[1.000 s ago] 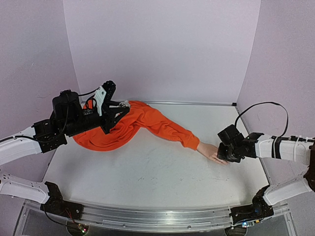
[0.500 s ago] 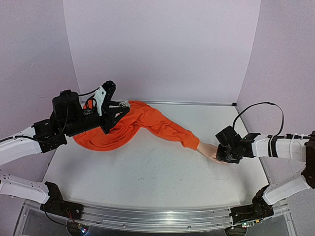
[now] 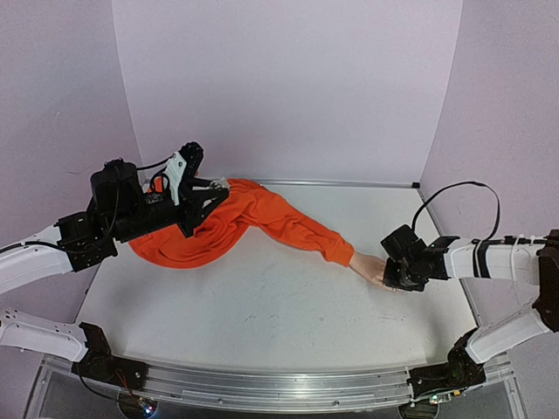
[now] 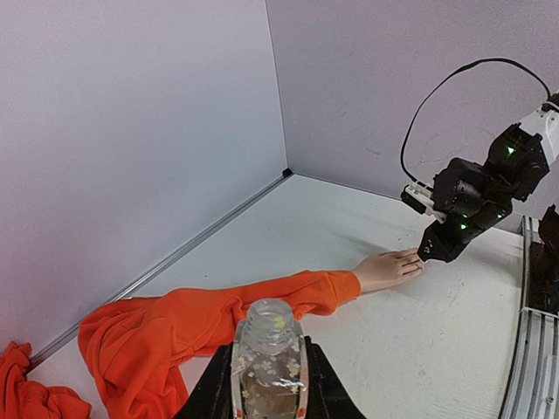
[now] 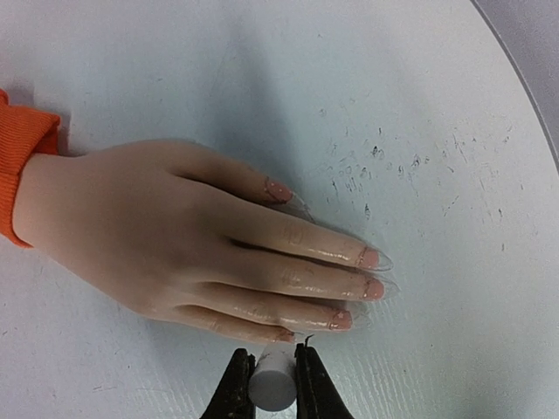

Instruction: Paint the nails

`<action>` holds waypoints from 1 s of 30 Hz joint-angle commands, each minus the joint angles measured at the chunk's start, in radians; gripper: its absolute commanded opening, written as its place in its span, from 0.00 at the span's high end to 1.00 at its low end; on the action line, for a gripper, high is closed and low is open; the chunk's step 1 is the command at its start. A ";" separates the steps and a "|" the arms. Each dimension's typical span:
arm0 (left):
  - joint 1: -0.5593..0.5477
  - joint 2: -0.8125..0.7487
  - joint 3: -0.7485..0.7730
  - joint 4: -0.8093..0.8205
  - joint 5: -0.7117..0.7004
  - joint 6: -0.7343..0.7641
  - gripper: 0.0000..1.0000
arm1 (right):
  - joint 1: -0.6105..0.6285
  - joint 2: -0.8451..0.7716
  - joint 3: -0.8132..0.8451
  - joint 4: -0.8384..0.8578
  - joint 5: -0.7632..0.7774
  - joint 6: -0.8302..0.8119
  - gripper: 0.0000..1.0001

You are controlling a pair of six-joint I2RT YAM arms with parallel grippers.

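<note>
The pale mannequin hand lies palm down on the white table, joined to an orange sleeve. Its nails are pinkish with long clear tips. My right gripper is shut on a white cylindrical brush handle, which hovers right by the little finger's nail. In the top view the right gripper covers the fingertips of the hand. My left gripper is shut on a small clear open bottle with tiny flower flecks, raised above the bunched sleeve at the far left.
Bunched orange cloth lies under the left arm. Lilac walls close the table at the back and on both sides. A metal rail runs along the near edge. The right arm's black cable loops above it.
The right gripper has crept a little to the left, further over the hand's fingertips. The left arm and its bottle have stayed put.
</note>
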 commanded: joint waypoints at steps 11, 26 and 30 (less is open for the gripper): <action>0.006 -0.027 0.006 0.048 0.015 -0.008 1.00 | -0.003 0.029 0.041 -0.069 0.067 0.041 1.00; 0.005 -0.022 0.007 0.047 0.020 -0.012 1.00 | -0.002 -0.043 0.022 -0.101 0.043 0.047 1.00; 0.006 -0.020 0.009 0.047 0.024 -0.014 1.00 | -0.001 -0.059 0.018 -0.056 0.024 0.008 1.00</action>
